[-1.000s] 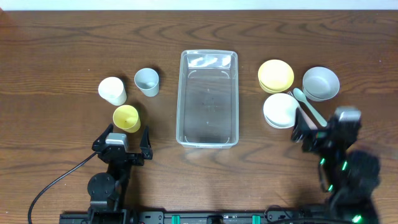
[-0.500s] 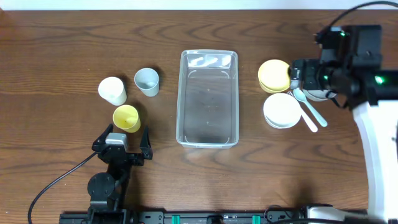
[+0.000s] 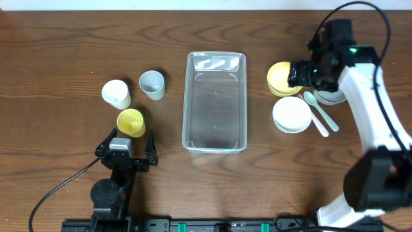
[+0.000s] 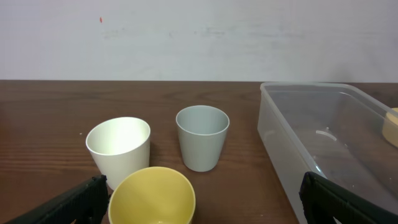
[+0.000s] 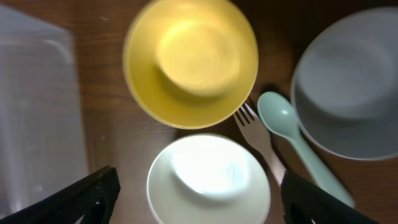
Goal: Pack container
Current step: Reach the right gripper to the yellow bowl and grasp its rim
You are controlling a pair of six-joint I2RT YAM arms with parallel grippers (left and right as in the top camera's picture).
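— Where does the packing stand?

— At the very start, I'd judge. The container point(image 3: 215, 109) lies at the middle of the counter point(image 3: 64, 38) with nothing in it. The first pick is in hand: the right fingers point(image 3: 296, 75) hang over the bowls to the right of the container, spread wide and holding nothing.

— Which bowl?

— Likely the yellow bowl point(image 3: 279, 78). It sits right of the container, toward its far end, and in the overhead view the fingers are over its edge. The next move calls for coming down with one finger inside the rim and one outside. Then they close, lift and carry it left over the container's wall.

— Anything in the way?

— The white bowl point(image 3: 290, 114) lies just beside it, also right of the container. The grey bowl point(image 5: 351, 87) is farther right, with a spoon point(image 5: 283, 118) and a fork point(image 5: 255, 134) between them. A careless descent could knock any of these.

— And the other side?

— Left of the container stand a white cup point(image 3: 116, 93), a grey cup point(image 3: 152, 84) and a yellow cup point(image 3: 131, 121). The left fingers point(image 3: 127, 147) rest near the yellow cup — open and empty.
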